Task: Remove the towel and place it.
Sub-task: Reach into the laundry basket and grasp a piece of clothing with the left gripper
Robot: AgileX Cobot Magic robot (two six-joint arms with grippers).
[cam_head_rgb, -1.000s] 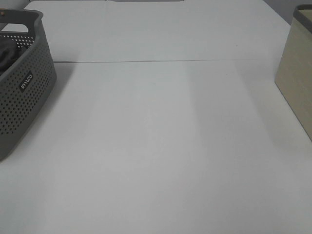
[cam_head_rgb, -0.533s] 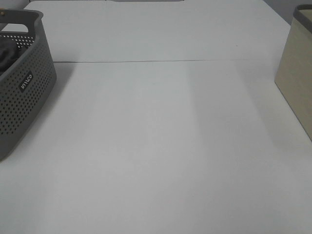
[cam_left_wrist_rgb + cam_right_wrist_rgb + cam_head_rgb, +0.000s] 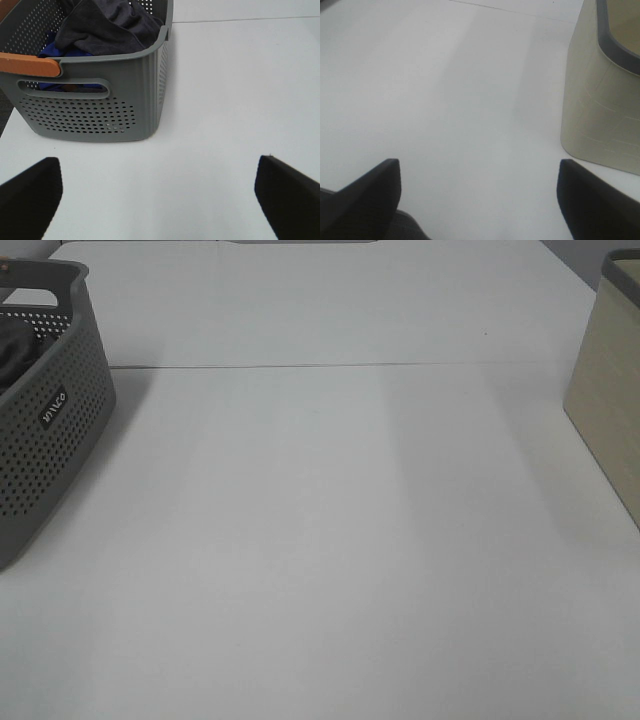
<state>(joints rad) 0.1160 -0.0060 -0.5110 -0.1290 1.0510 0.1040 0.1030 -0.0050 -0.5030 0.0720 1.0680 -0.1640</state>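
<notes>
The dark charcoal towel (image 3: 107, 25) lies bunched inside a grey perforated basket (image 3: 90, 112), on top of a blue cloth (image 3: 55, 50). In the high view the basket (image 3: 50, 430) stands at the table's left edge, and a dark fold of the towel (image 3: 12, 355) shows inside it. My left gripper (image 3: 160, 192) hovers open over bare table just short of the basket, with nothing between its fingers. My right gripper (image 3: 480, 197) is also open and empty above the table, beside a beige bin (image 3: 605, 95). Neither gripper appears in the high view.
The basket has an orange handle (image 3: 30, 65) on its near rim. The beige fabric bin (image 3: 610, 390) with a dark rim stands at the table's right edge. A seam (image 3: 320, 366) crosses the white table at the back.
</notes>
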